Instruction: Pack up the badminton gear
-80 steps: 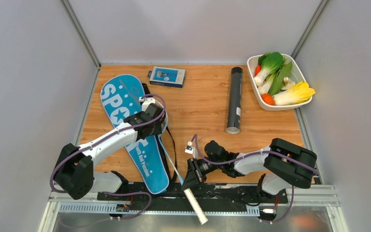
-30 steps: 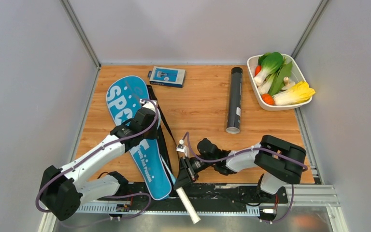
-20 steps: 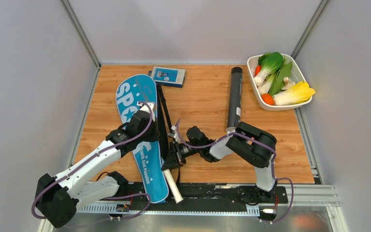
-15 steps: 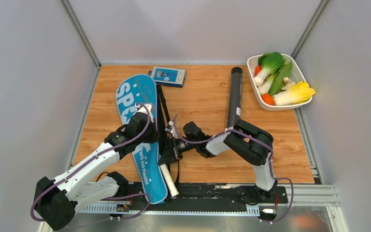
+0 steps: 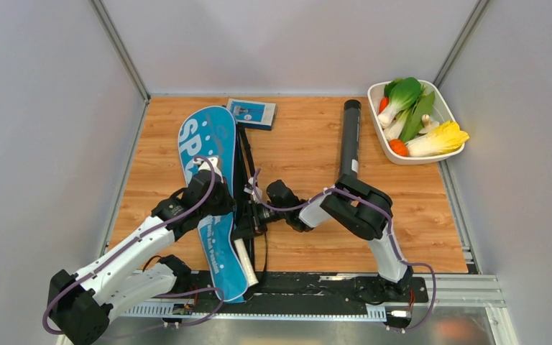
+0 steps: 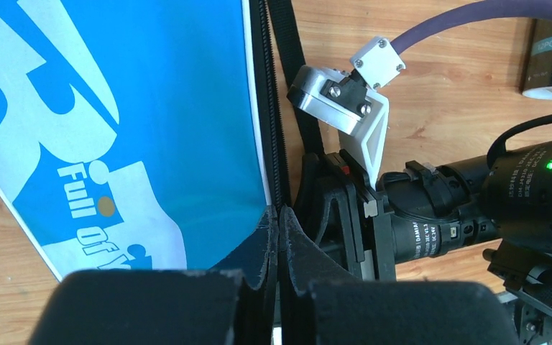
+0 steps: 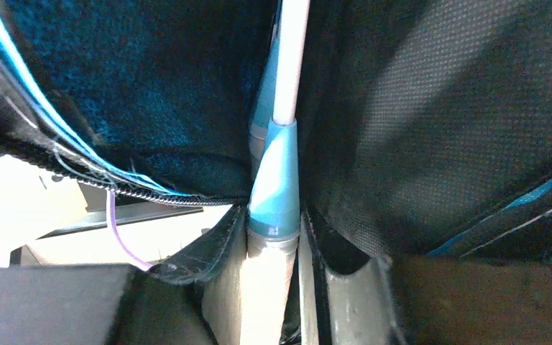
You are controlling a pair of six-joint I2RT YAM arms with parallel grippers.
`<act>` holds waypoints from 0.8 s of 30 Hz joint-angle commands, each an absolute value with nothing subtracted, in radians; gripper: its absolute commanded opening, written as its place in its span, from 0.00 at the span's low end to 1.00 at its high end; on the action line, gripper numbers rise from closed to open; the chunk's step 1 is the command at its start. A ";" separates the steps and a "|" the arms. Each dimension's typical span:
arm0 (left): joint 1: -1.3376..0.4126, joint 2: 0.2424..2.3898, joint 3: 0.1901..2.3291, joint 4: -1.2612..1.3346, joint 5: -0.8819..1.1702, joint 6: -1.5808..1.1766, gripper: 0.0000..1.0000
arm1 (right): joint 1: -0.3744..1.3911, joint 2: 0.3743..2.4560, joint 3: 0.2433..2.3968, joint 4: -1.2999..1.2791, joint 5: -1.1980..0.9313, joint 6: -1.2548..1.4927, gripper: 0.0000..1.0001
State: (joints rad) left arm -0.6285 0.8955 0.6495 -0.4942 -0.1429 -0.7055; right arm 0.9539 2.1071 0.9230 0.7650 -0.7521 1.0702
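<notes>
the blue "sport" racket cover lay lengthwise on the left half of the wooden surface. its round end pointed away from the arms and was just beside the small blue box. its narrow end reached over the near edge, close to the bases.

the left arm came up beside the cover. the left jaws were fully closed, and in the left wrist view their tips pinched the black zipper edge on the right side of the cover.

the right arm was bent across to the left. the right jaws were closed part of the way on the racket and gripped it at the top of the white handle. in the right wrist view the light-blue cone of the handle sat between the two fingers, and the thin white shaft went up from it into the dark inside of the cover. the head of the racket was hidden in the cover. from above only the white handle stuck out, slanted toward the near edge and just right of the cover.

the long black tube lay right of the middle, well apart from the cover, with its length running away from the arms. the white tray of vegetables stood in the far right corner.
</notes>
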 commanded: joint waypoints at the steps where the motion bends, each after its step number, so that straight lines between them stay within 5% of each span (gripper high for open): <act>1: -0.640 0.868 0.702 -0.515 -0.122 -0.774 0.00 | 0.941 2.144 0.951 0.842 -0.615 1.023 0.02; 14: -0.640 0.902 0.797 -0.646 -0.240 -0.679 0.00 | 0.900 2.134 0.848 1.006 -0.672 1.087 0.09; 24: -0.639 0.913 0.807 -0.660 -0.223 -0.661 0.00 | 0.892 2.113 0.832 1.048 -0.666 1.132 0.32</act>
State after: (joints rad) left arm -0.6334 0.9161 0.7509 -0.6357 -0.2298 -0.6891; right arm 0.9173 2.1372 0.8566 0.9646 -0.7395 1.1397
